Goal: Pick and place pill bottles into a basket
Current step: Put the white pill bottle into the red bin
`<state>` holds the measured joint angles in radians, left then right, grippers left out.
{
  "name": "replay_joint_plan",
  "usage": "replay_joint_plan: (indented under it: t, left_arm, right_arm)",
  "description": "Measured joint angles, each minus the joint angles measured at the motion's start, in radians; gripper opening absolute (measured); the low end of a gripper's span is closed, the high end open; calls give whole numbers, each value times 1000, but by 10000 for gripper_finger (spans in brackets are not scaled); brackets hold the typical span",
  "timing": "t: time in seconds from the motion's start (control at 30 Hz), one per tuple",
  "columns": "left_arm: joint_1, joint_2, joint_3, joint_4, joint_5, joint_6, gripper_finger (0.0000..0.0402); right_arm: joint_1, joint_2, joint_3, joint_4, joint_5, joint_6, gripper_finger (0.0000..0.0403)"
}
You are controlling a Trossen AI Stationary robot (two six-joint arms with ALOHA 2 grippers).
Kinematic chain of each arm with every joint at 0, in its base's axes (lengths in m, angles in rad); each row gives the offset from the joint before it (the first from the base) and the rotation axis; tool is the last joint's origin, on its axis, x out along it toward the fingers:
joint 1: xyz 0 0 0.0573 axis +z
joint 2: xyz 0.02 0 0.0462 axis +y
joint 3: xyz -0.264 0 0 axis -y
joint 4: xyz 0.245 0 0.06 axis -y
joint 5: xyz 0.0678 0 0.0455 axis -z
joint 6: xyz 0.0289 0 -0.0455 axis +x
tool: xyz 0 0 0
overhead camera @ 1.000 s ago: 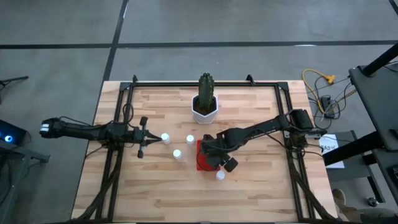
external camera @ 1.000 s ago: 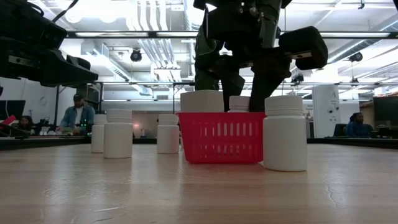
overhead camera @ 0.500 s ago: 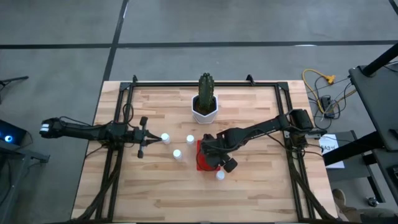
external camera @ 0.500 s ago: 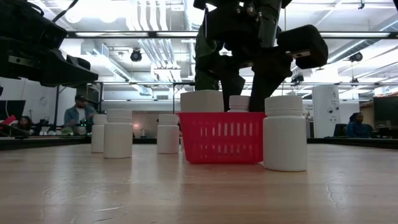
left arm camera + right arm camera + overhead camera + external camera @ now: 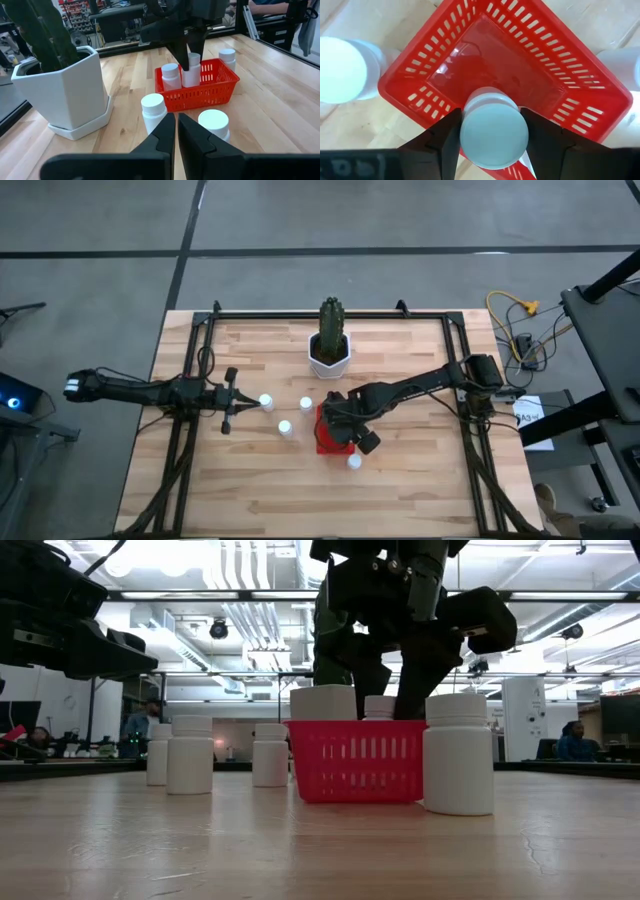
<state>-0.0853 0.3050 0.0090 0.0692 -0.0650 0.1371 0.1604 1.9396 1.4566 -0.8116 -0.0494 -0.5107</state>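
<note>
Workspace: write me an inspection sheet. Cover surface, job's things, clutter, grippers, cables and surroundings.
Surface: wooden table, nothing spilled.
Job's things: red basket upright near the table's middle, with one basket bottle standing inside. A held bottle hangs over the basket's interior. Four loose bottles stand upright on the table around the basket.
Clutter: cactus pot, behind the basket, apart from it.
Grippers: right gripper above the basket, closed on the held bottle. Left gripper shut, empty, waiting left of the loose bottles.
Cables: yellow and dark cables off the table's right edge.
Surroundings: grey floor; seated people far behind.
</note>
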Motion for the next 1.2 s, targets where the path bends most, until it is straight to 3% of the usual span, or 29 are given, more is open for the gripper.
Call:
replay_joint_plan:
  t: [0.5, 1.2]
  left_arm:
    - [0, 0, 0, -3, 0, 0, 3]
    - [0, 0, 0, -3, 0, 0, 3]
  right_arm:
    - [-1, 0, -8, 3, 0, -177, 178]
    - [-2, 0, -11, 13, -1, -166, 178]
